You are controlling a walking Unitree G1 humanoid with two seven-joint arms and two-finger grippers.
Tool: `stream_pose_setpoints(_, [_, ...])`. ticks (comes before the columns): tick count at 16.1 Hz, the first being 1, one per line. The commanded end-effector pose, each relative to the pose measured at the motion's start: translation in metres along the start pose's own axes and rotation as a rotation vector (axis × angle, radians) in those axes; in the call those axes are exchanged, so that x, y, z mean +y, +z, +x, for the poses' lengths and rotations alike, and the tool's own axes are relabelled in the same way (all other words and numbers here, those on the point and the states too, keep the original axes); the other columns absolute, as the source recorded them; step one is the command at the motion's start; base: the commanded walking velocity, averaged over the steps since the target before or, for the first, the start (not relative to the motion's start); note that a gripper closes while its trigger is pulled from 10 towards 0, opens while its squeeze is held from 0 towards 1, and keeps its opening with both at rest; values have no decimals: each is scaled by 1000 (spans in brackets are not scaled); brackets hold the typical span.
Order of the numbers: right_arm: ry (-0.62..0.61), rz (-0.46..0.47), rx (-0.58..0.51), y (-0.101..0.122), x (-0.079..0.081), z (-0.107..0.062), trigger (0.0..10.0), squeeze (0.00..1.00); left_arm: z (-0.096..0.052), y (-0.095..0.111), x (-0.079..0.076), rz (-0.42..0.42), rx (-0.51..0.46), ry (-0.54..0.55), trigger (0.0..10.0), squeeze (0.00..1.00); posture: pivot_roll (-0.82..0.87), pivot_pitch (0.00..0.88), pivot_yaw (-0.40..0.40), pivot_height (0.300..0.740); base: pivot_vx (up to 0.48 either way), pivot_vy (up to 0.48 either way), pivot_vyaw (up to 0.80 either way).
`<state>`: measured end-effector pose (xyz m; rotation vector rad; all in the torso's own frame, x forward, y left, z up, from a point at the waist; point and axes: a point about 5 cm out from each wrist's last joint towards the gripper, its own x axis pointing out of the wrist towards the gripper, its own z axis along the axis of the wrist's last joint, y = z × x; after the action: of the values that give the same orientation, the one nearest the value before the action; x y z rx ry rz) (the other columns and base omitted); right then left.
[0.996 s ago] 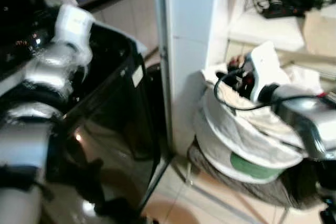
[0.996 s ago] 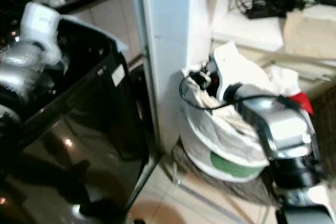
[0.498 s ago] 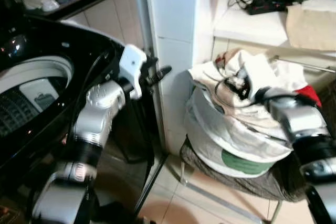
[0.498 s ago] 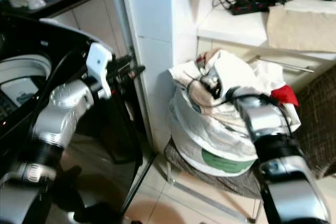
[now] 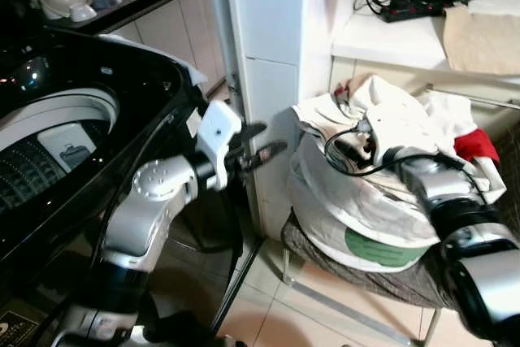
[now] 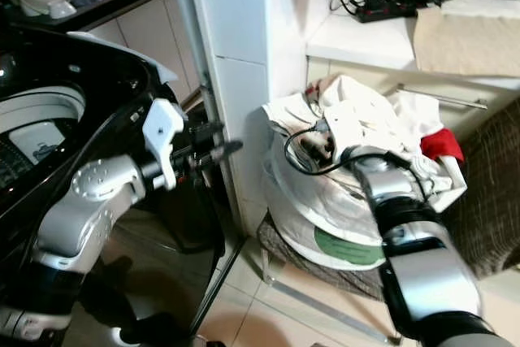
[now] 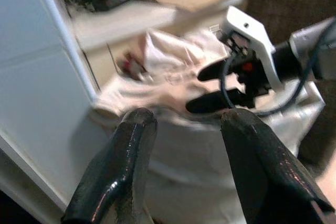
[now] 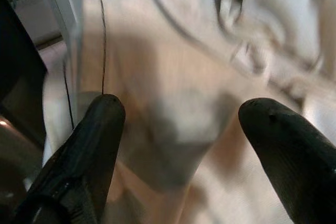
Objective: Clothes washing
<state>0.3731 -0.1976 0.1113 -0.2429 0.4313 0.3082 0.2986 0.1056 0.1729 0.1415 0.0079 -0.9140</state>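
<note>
The right claw (image 5: 345, 145) sits at the centre right of the left eye view, low over the heap of pale clothes (image 5: 390, 115) piled in a white laundry bag (image 5: 357, 225). Its wrist view shows both black fingers (image 8: 92, 145) spread wide with cream fabric between them and nothing gripped yet. The bag rests on a dark woven seat (image 5: 382, 282) at the lower right, beside a white tiled pillar (image 5: 272, 46). A red garment (image 5: 478, 145) pokes out at the far edge of the heap.

The left claw (image 5: 264, 142) hovers mid-frame, pointing across the pillar toward the bag, fingers (image 7: 113, 174) parted and empty. The open top-loading washing machine (image 5: 89, 144) fills the left side, its drum (image 5: 49, 148) visible at the middle left.

The step in hand looks like picking a garment from the heap to carry over to the drum. To do it well, the right claw should press down until a real fold of cloth sits deep between the fingers, then close fully; a shallow pinch on smooth fabric would likely slip. Lifting straight up first would free the piece from its neighbours and keep the soft bag from tipping. The claw's own black cable (image 5: 357, 166) loops close to the cloth and could snag. The left claw is best kept clear of the pillar edge.
</note>
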Motion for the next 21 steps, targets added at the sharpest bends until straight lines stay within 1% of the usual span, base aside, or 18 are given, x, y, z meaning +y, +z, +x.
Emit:
stream_pose_setpoints(1, [-20,34,-13,6,0,2,10000,1000,-4,4,-5,16,13,-42,10000,0,-1,59,146,740,0,0,0])
stream_pose_setpoints(2, [-50,60,11,1,-1,3,10000,565,-7,7,-12,14,16,-102,10000,0,9,67,148,740,0,0,0])
stream_pose_setpoints(3, [-70,87,28,-4,-2,4,10000,0,-10,11,-19,2,9,-148,10000,0,17,74,150,740,0,0,0])
stream_pose_setpoints(4, [-90,85,44,-8,-3,3,10000,0,-12,13,-23,9,11,-167,10000,0,27,85,151,740,0,0,0])
stream_pose_setpoints(7, [-94,144,60,-14,-4,3,10000,0,-16,12,-29,11,31,-165,10000,0,46,103,152,740,0,0,0])
stream_pose_setpoints(8, [-97,151,60,-14,-5,2,8157,0,-17,12,-30,10,36,-165,10000,0,51,106,151,740,0,0,0])
stream_pose_setpoints(9, [-114,187,54,-14,-7,2,235,0,-19,12,-32,2,45,-160,10000,0,56,111,148,740,0,0,0])
stream_pose_setpoints(10, [-121,206,48,-13,-8,2,0,0,-21,12,-33,-1,53,-154,10000,0,57,112,146,740,0,0,0])
stream_pose_setpoints(13, [-131,255,46,-12,-10,1,0,0,-21,13,-33,-4,56,-135,10000,0,57,108,142,740,0,0,0])
stream_pose_setpoints(14, [-137,290,56,-13,-11,1,0,0,-21,14,-34,-1,62,-140,10000,0,57,107,141,740,0,0,0])
stream_pose_setpoints(17, [-147,307,66,-15,-13,0,0,0,-21,14,-35,-1,67,-141,10000,0,55,103,141,740,0,0,0])
stream_pose_setpoints(21, [-155,324,51,-13,-17,-1,0,0,-19,15,-33,5,70,-127,10000,0,53,102,144,740,0,0,0])
